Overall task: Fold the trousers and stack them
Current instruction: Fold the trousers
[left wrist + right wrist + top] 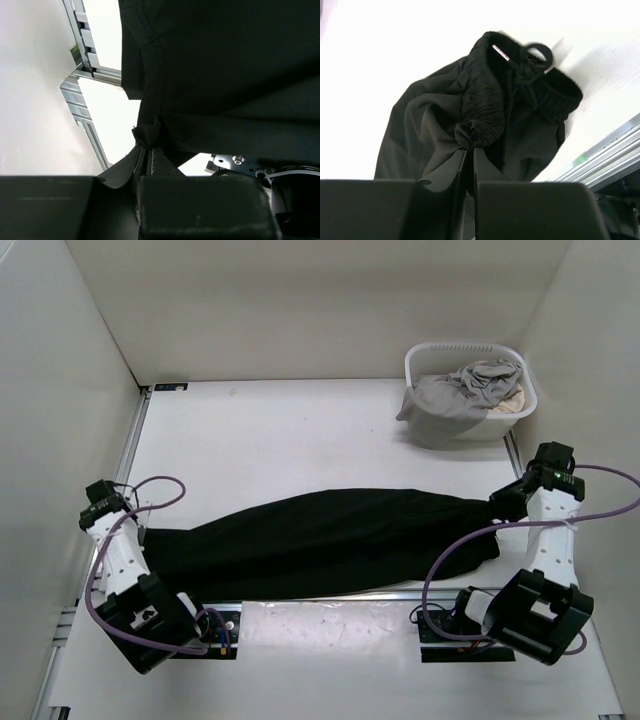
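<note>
Trousers are lying stretched along the near table edge, left gripper and right gripper each pinching an end tight, seemingly preparing a fold needing one end carried over.

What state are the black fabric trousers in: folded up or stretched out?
Stretched out lengthwise: the black fabric trousers span the table, left pincer and right pincer each pinching an end.
</note>
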Action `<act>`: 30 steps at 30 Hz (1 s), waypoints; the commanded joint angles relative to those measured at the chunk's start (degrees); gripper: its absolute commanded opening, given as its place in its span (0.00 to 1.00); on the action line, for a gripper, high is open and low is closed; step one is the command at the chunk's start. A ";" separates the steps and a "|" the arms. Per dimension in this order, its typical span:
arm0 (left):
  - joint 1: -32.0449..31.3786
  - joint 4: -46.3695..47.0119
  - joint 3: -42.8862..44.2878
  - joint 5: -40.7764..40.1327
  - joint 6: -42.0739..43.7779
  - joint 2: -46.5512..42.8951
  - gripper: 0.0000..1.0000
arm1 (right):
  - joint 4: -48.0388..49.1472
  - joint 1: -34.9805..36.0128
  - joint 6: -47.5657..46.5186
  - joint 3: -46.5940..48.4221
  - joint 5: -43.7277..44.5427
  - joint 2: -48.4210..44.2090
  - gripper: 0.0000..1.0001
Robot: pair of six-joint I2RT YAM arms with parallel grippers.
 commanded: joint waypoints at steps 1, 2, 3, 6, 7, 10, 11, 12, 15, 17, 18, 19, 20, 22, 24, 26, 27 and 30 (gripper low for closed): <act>0.42 1.14 2.16 -0.78 -1.28 1.08 0.14 | -2.24 0.17 -0.86 -0.21 -3.82 -3.25 0.00; 0.42 1.14 2.16 -1.39 -1.28 1.79 0.14 | -3.63 2.09 -0.86 -0.82 -3.83 -3.78 0.00; 0.42 1.75 2.16 -1.40 -1.28 1.79 0.14 | -4.69 2.11 -1.47 -1.87 -1.40 -4.91 0.00; 0.95 2.63 0.59 -2.89 -0.14 2.32 0.14 | -7.69 2.64 -1.48 -5.82 -0.49 -7.55 0.00; 1.47 3.33 -0.03 -3.41 0.38 2.32 0.14 | -8.47 2.64 -0.96 -6.88 -0.49 -7.56 0.00; 2.70 3.86 -2.58 -3.42 1.00 1.62 0.14 | -10.14 2.64 -0.95 -6.37 1.43 -6.86 0.00; 3.31 4.38 -3.19 -4.03 1.70 1.62 0.14 | -10.76 2.64 -0.95 -6.37 1.44 -6.25 0.00; 3.32 4.39 -4.16 -4.03 2.40 1.09 0.14 | -11.81 2.64 -0.95 -6.89 1.44 -6.24 0.00; 4.90 6.58 -6.53 -5.35 4.26 0.47 0.14 | -13.13 3.16 -3.84 -8.64 1.44 -6.24 0.00; 5.52 6.59 -7.32 -5.97 5.14 0.47 0.14 | -14.01 3.16 -5.16 -10.75 1.44 -6.94 0.00; 6.04 6.59 -7.33 -5.97 5.66 1.00 0.14 | -14.02 3.16 -5.17 -14.07 2.05 -7.90 0.00; 6.04 6.59 -7.33 -5.97 5.66 1.70 0.14 | -14.63 3.68 -5.17 -15.93 2.06 -8.44 0.00; 6.04 6.59 -7.94 -6.49 6.27 1.70 0.18 | -14.63 3.69 -5.17 -17.69 2.75 -9.49 0.03; 6.57 7.72 -8.64 -6.49 6.28 3.10 0.47 | -14.10 3.69 -6.05 -19.11 2.93 -9.50 0.56; 7.09 8.42 -8.65 -7.02 6.89 3.89 0.59 | -14.63 3.69 -5.34 -17.19 5.65 -10.11 0.80; 8.41 10.18 -8.65 -7.54 7.42 4.43 0.66 | -17.00 3.69 -5.34 -14.56 9.07 -10.81 0.92; 8.42 10.80 -8.04 -7.55 7.42 4.43 0.69 | -17.01 3.69 -4.74 -13.93 9.09 -10.81 0.92; 10.78 12.56 -5.14 -8.25 8.04 4.43 0.70 | -18.06 4.47 -4.11 -10.16 10.75 -12.31 0.93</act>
